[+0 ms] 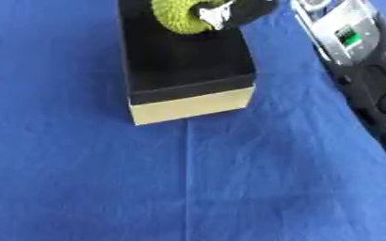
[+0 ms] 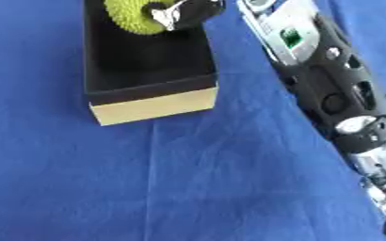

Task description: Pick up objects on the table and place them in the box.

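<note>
Gripping a yellow-green ball (image 1: 178, 16) over the box (image 1: 188, 66): right hand (image 1: 233, 12).

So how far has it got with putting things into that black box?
In hand: the right hand, at the picture's top edge, holds a yellow-green bumpy ball over the black box. Whether its fingers have let go is hard to tell. Done: nothing else shows inside the box. Left: no other objects show on the blue cloth, so this may be the last one.
</note>
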`<state>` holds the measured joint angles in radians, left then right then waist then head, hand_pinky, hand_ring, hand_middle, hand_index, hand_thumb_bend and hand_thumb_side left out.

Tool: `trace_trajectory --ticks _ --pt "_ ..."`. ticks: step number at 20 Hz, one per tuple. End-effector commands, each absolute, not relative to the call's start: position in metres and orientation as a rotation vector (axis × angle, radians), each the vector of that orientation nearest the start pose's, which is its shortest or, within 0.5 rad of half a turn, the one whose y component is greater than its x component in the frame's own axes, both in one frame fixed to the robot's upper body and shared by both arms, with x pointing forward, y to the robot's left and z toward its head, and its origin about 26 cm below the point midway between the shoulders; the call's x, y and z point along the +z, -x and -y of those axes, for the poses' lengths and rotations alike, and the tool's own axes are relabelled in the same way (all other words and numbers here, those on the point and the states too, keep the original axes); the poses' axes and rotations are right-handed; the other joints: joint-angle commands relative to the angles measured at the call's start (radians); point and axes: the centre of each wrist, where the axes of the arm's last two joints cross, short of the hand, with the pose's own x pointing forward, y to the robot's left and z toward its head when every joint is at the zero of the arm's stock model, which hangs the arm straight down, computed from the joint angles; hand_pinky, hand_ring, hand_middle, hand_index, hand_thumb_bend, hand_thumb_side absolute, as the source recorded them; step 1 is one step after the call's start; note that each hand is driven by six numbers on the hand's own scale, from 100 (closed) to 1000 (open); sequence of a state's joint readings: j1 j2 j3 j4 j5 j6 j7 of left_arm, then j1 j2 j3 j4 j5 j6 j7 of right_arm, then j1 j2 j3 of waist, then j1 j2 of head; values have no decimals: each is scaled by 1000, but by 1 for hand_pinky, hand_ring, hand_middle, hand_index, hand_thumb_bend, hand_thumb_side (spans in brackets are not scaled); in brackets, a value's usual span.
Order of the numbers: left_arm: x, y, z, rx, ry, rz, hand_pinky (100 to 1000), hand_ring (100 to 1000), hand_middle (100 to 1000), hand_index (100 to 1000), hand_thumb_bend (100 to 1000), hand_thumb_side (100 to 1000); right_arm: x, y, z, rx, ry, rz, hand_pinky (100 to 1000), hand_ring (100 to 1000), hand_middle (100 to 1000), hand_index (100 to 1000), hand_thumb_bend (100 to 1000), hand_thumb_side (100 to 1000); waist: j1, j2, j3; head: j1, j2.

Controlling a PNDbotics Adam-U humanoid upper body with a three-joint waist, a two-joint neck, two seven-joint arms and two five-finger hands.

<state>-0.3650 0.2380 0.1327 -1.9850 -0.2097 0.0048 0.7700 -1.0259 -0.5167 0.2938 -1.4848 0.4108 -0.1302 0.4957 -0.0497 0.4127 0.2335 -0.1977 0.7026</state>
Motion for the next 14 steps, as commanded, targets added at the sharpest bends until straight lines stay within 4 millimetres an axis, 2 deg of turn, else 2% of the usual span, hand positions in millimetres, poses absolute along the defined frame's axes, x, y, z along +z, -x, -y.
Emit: trace_trajectory --ticks 1,8,10,11,12,13,14 --pt "224 -305 -273 622 -792 2394 495 649 620 666 899 754 338 -410 185 -2250 -777 -2705 772 536 412 640 100 100 5 -111 2 -4 8" --pt "223 -305 -272 620 -787 2392 494 649 620 666 900 753 319 -433 182 -2398 -934 -2619 758 557 463 687 100 100 6 -111 2 -8 8" --pt "223 -305 -272 619 -786 2393 494 649 619 666 900 753 312 -439 181 -2454 -933 -2575 772 584 496 713 160 100 7 -110 3 -10 8" --pt "224 -305 -272 619 -785 2393 494 649 620 665 901 753 310 -440 180 -2472 -925 -2553 791 637 568 762 272 100 7 -109 4 -10 8" --pt "224 -305 -272 620 -785 2393 494 649 620 665 901 753 309 -442 180 -2484 -915 -2533 793 644 578 767 285 100 7 -109 4 -10 9" --pt "224 -305 -272 620 -785 2393 494 649 620 665 901 753 309 -442 180 -2487 -904 -2516 810 708 659 816 361 100 7 -108 4 -9 9" --pt "224 -305 -272 620 -784 2393 494 649 620 665 901 752 310 -442 181 -2481 -894 -2503 824 744 712 851 395 100 6 -107 4 -8 10"
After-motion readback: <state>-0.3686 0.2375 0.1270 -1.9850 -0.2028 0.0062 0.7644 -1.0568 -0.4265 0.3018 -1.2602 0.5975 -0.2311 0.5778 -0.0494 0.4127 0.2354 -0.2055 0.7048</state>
